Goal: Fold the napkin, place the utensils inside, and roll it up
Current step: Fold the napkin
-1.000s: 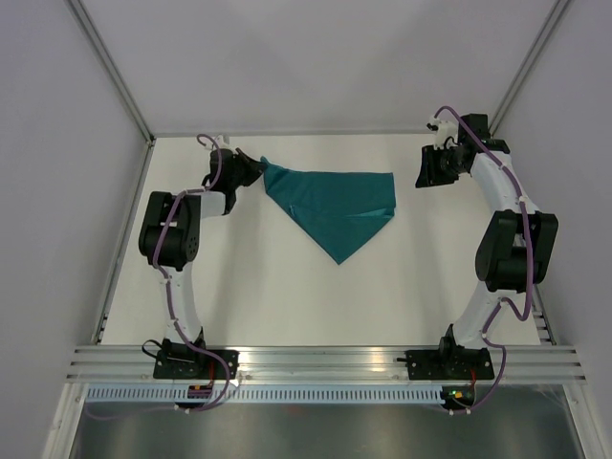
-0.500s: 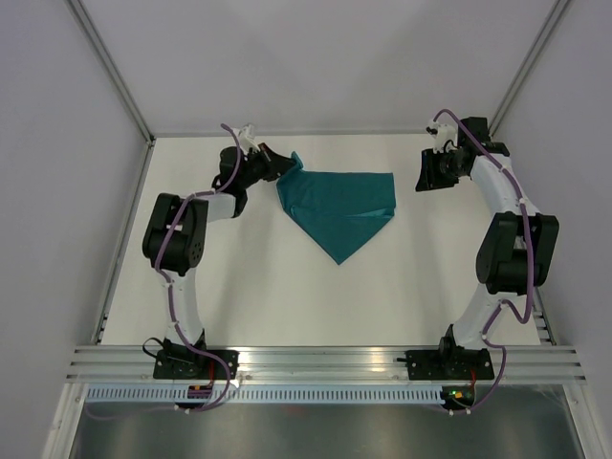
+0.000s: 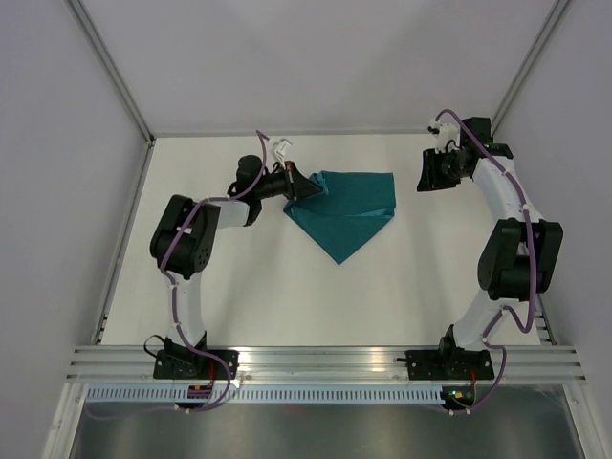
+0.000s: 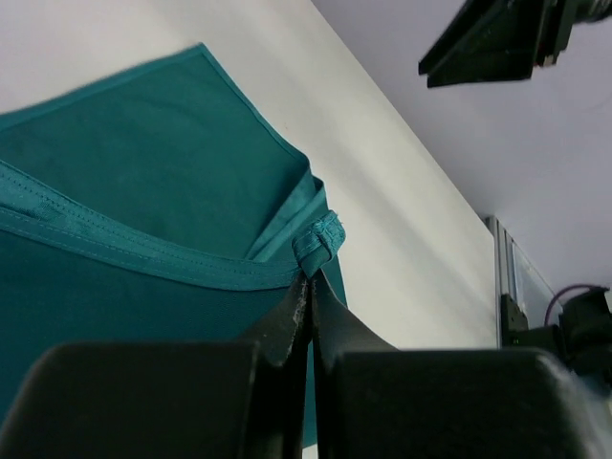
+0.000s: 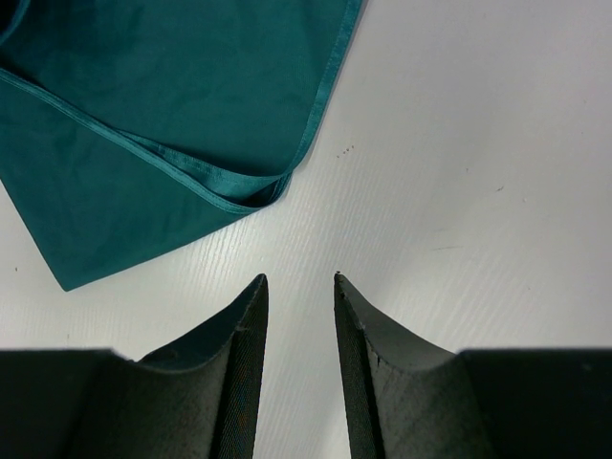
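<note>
One napkin lies at the far centre of the table. The left end effector, pinching its left corner, has carried that corner rightward over the last second. The right end effector stays spread just right of it.

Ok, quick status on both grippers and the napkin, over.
Left gripper shut on napkin corner, lifted. Right gripper open, empty, over bare table beside napkin. Nothing in the way.
</note>
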Available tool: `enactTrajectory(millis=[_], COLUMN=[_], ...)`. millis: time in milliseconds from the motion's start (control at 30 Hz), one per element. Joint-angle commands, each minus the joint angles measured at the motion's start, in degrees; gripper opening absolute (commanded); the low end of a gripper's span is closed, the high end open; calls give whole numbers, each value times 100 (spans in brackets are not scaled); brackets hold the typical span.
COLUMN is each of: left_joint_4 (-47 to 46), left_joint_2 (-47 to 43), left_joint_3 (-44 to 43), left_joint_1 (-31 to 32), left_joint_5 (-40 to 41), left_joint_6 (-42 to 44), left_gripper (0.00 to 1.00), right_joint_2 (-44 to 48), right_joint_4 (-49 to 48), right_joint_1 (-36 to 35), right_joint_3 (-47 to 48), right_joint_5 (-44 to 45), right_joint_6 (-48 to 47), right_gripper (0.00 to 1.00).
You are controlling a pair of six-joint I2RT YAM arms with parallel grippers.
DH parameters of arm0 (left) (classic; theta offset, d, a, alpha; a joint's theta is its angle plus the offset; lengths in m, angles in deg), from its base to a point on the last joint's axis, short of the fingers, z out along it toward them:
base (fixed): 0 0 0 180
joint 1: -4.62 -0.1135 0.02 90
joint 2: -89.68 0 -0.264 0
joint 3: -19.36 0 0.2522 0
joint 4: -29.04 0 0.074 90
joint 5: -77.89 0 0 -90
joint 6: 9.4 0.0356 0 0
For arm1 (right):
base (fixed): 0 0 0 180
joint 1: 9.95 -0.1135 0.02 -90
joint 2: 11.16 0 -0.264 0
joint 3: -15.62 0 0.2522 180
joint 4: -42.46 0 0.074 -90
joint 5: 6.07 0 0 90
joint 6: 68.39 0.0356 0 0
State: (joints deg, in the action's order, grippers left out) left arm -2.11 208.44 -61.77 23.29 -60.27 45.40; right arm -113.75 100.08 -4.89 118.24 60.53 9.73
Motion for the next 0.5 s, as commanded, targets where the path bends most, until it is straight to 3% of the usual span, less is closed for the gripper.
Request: enactTrajectory(millis=[0,467], left_joint_4=[103,1756], left_joint_2=[-266,-371], left_joint_3=[67,119], left_joint_1=[127,654], left_joint_5=[-545,-396], left_joint_6=[671,1991], left_gripper=[2,2], right_joint_2=[257,336], right_joint_4=[0,27], right_joint_1=[-49,-146], right_joint_3=[-18,-79], right_joint_5=[63,160], right_joint_6=[-86,-78], right_gripper=[40,40])
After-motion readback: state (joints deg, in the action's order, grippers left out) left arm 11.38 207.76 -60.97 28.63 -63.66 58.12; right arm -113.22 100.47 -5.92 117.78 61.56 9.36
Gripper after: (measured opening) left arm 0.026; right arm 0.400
